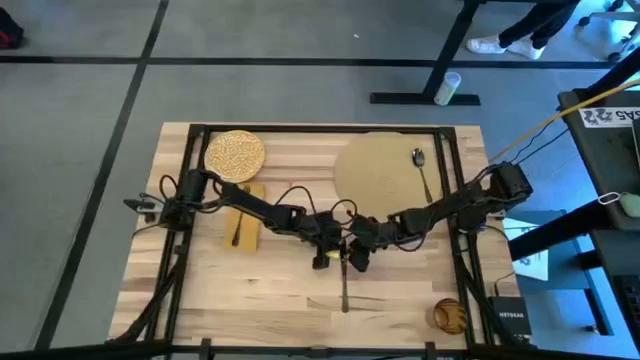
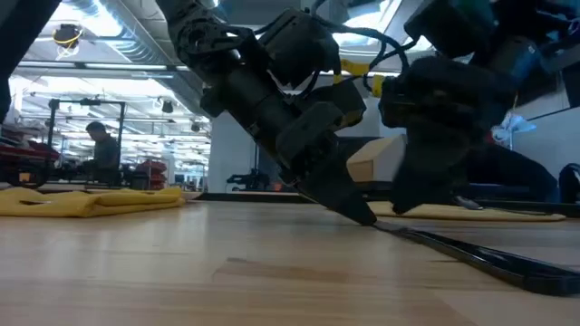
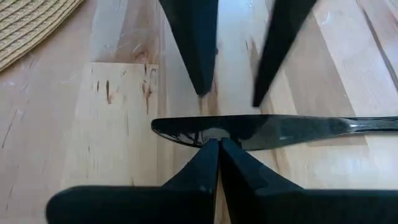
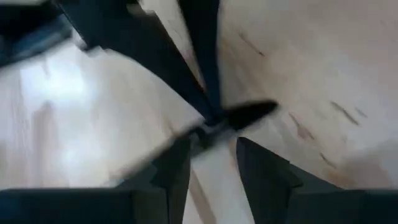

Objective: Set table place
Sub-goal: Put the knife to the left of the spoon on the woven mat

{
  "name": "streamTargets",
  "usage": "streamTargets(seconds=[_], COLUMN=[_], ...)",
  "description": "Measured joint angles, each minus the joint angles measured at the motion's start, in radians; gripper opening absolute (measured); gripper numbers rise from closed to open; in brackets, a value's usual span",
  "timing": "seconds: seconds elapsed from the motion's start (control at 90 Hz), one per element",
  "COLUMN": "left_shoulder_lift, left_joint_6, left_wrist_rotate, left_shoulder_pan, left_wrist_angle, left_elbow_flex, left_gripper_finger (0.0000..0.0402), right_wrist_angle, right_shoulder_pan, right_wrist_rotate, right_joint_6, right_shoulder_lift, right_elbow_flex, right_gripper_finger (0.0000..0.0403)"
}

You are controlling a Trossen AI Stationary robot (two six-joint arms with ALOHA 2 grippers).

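A dark knife (image 1: 345, 288) lies flat on the table (image 1: 250, 300), blade end toward the middle and handle toward the near edge. My left gripper (image 3: 219, 144) is shut, with its tips on the blade. My right gripper (image 4: 212, 142) is open just beyond the blade's tip (image 4: 249, 115); its fingers (image 3: 200, 68) point down at the wood and touch nothing I can see. The place, a round tan mat (image 1: 380, 170), lies at the far right with a spoon (image 1: 420, 165) on it. My left gripper touches the knife's blade (image 3: 205, 132) close to its tip, with both fingertips shut together. The fingers slant down from the table's left side (image 2: 349, 204) and lie across the blade. The knife stays flat on the wood.
A speckled yellow plate (image 1: 235, 155) sits at the far left, with a mustard napkin (image 1: 245, 215) just nearer. A small brown round thing (image 1: 450, 315) stands at the near right corner. Both arms meet over the table's middle. Bare wood lies to the near left.
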Motion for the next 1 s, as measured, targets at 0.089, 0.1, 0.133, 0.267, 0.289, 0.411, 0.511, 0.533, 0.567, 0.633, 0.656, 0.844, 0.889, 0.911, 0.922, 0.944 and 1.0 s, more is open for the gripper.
streamTargets(seconds=[0.089,0.1,0.133,0.267,0.289,0.411,0.511,0.533,0.567,0.633,0.656,0.844,0.889,0.911,0.922,0.944,1.0], left_shoulder_lift=[0.0,0.0,0.0,0.0,0.0,0.0,0.0,0.0,0.0,0.0,0.0,-0.007,-0.009,-0.012,-0.014,-0.018,-0.022], left_joint_6=[0.0,0.0,0.0,0.0,0.0,0.0,0.0,0.0,-0.001,-0.006,-0.008,-0.027,-0.028,-0.029,-0.029,-0.03,-0.034], left_wrist_rotate=[0.001,0.002,0.005,0.011,0.011,0.011,0.011,0.011,0.011,0.012,0.012,0.014,0.014,0.014,0.014,0.014,0.014], left_shoulder_pan=[0.0,0.0,0.0,0.0,0.0,-0.001,-0.001,-0.001,-0.001,-0.001,-0.001,0.0,0.0,0.0,0.0,0.0,0.0], left_wrist_angle=[-0.004,-0.004,-0.005,-0.017,-0.018,-0.019,-0.02,-0.019,-0.019,-0.018,-0.017,-0.004,-0.003,-0.003,-0.004,-0.007,-0.005], left_elbow_flex=[0.0,0.0,0.0,0.0,0.0,0.0,0.0,0.0,0.0,0.0,0.0,-0.002,-0.002,-0.003,-0.003,-0.003,-0.004], left_gripper_finger=[0.0,0.0,0.0,0.0,0.0,0.0,0.0,0.0,0.0,0.0,0.0,0.0,0.0,0.0,0.0,0.0,0.0], right_wrist_angle=[0.138,0.156,0.201,0.377,0.412,0.547,0.568,0.567,0.562,0.555,0.553,0.516,0.516,0.516,0.516,0.517,0.518], right_shoulder_pan=[0.0,0.0,0.0,0.014,0.019,0.055,0.094,0.101,0.112,0.131,0.135,0.143,0.143,0.143,0.143,0.143,0.143], right_wrist_rotate=[0.0,0.0,0.001,0.047,0.066,0.144,0.176,0.177,0.18,0.19,0.196,0.195,0.195,0.195,0.195,0.194,0.193], right_joint_6=[0.037,0.043,0.056,0.128,0.14,0.224,0.283,0.291,0.307,0.337,0.343,0.389,0.391,0.392,0.392,0.392,0.393], right_shoulder_lift=[0.033,0.037,0.045,0.043,0.042,0.042,0.04,0.04,0.04,0.04,0.04,0.039,0.039,0.039,0.039,0.039,0.039], right_elbow_flex=[-0.045,-0.052,-0.076,-0.183,-0.202,-0.277,-0.297,-0.298,-0.298,-0.298,-0.298,-0.297,-0.297,-0.297,-0.297,-0.297,-0.297], right_gripper_finger=[0.0123,0.0123,0.0123,0.0123,0.0123,0.0123,0.0123,0.0123,0.0123,0.0123,0.0123,0.0123,0.0123,0.0123,0.0123,0.0123,0.0123])
